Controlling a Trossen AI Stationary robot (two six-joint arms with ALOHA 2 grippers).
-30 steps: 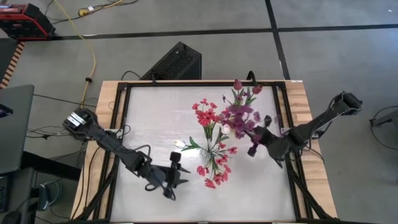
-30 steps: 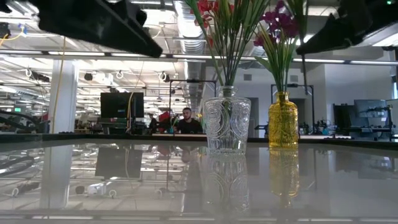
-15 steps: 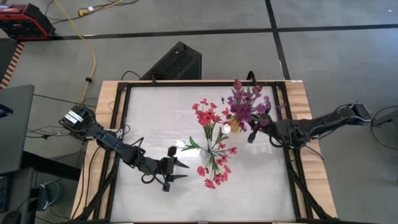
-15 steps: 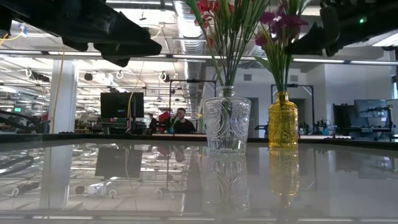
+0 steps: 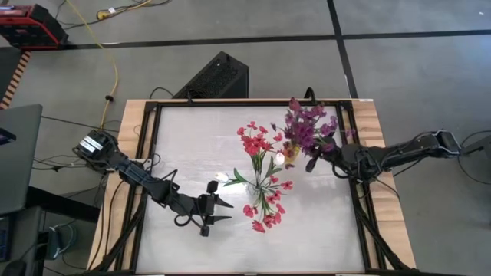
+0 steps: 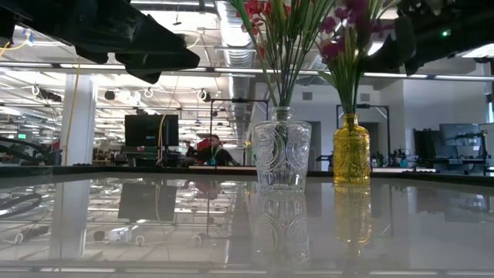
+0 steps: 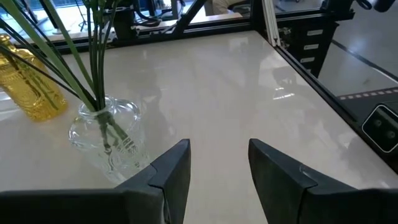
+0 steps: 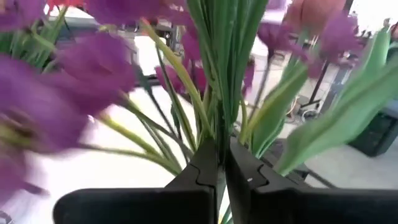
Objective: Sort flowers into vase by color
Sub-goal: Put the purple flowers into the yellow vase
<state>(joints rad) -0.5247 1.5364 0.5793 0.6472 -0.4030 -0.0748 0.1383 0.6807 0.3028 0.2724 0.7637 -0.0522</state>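
A clear glass vase (image 6: 282,154) (image 5: 257,188) stands mid-table and holds red-pink flowers (image 5: 257,142) by their stems. A yellow vase (image 6: 351,150) (image 5: 290,151) to its far right holds purple flowers (image 5: 307,126) with a maroon bud. My right gripper (image 5: 311,163) (image 8: 222,163) is at the purple bunch, above the yellow vase, shut on a green stem. My left gripper (image 5: 229,211) (image 7: 219,155) hangs open above the table, left of the clear vase (image 7: 109,137). My right gripper pinches one thin green stem (image 8: 221,140) of the purple bunch between its two fingers (image 8: 205,171). It comes from the table's right side, roughly level, across the stem. The stem stands upright among the others over the yellow vase. Its lower end is hidden.
The white tabletop has a dark frame and wooden edges (image 5: 376,123). Bare table lies on the left half (image 5: 192,146) and along the near edge. Both arms cross the top of the low view (image 6: 116,35). A room with desks lies beyond the table.
My right gripper has carried a purple flower from the right-near side toward the far edge, to the yellow vase. The flower now stands with the purple bunch. My left gripper has turned so that it points toward the clear vase, then kept still.
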